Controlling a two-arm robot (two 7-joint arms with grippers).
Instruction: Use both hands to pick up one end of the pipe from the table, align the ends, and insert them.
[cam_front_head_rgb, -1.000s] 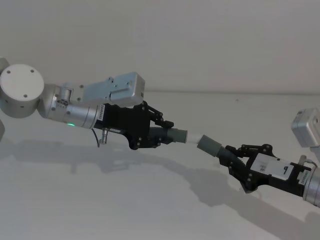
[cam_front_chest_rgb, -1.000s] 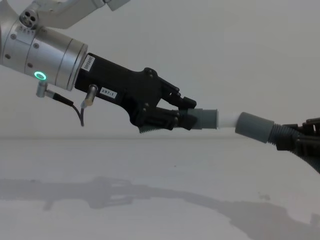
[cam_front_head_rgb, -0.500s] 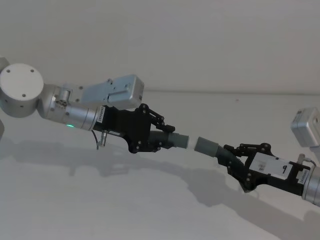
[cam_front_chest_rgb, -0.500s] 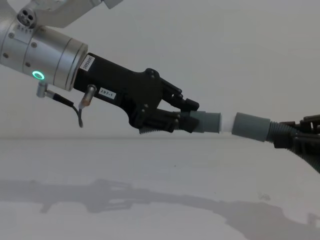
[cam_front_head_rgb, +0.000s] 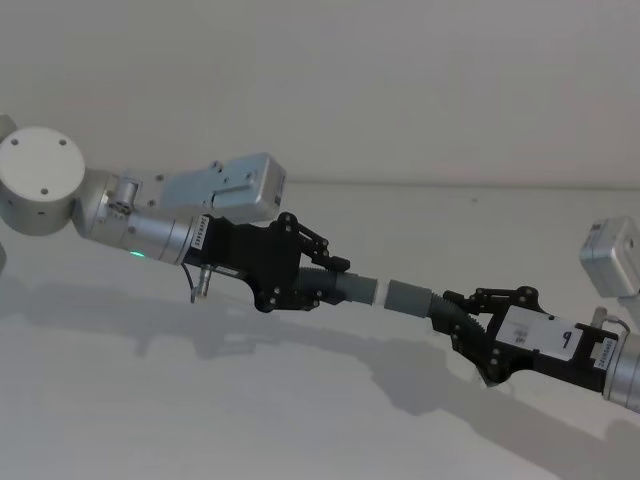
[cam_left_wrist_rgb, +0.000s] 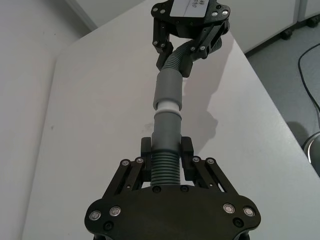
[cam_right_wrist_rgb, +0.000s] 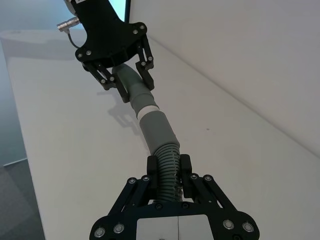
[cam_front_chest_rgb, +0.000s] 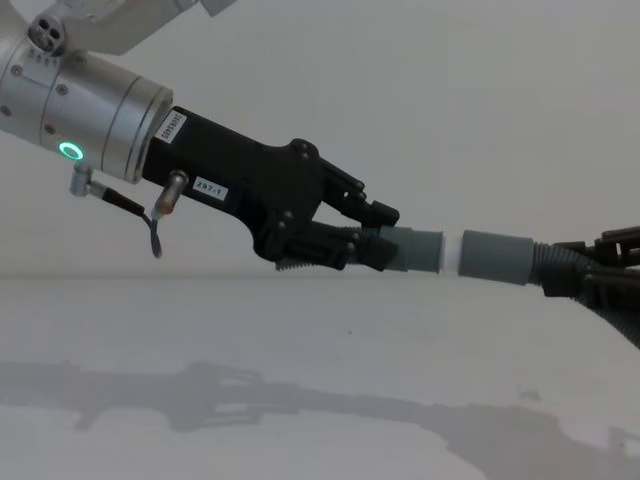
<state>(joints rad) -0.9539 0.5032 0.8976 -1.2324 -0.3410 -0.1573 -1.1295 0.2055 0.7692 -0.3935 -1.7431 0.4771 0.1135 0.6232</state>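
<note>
Left gripper (cam_front_chest_rgb: 335, 245) clamps your white-tipped pipe piece (cam_front_chest_rgb: 415, 250); right gripper (cam_front_head_rgb: 465, 320) clamps the socket piece (cam_front_chest_rgb: 495, 256), both held above the desk (cam_front_head_rgb: 300, 420). Insertion looks half done; push straight together until the white band disappears.

Black left end effector (cam_front_head_rgb: 325, 285) w/ green ring light (cam_front_chest_rgb: 69, 152), black right end effector (cam_front_head_rgb: 462, 322), dark grey ribbed pipe (cam_front_head_rgb: 400, 297), thin white band at joint (cam_front_chest_rgb: 452, 252), matt white surface (cam_front_head_rgb: 250, 420)

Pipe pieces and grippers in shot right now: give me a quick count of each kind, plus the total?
Grey pipe pieces: 2 (white-tipped piece, socket piece)
Black grippers: 2 (left gripper, right gripper), each shut on its piece
Total: 4
</note>
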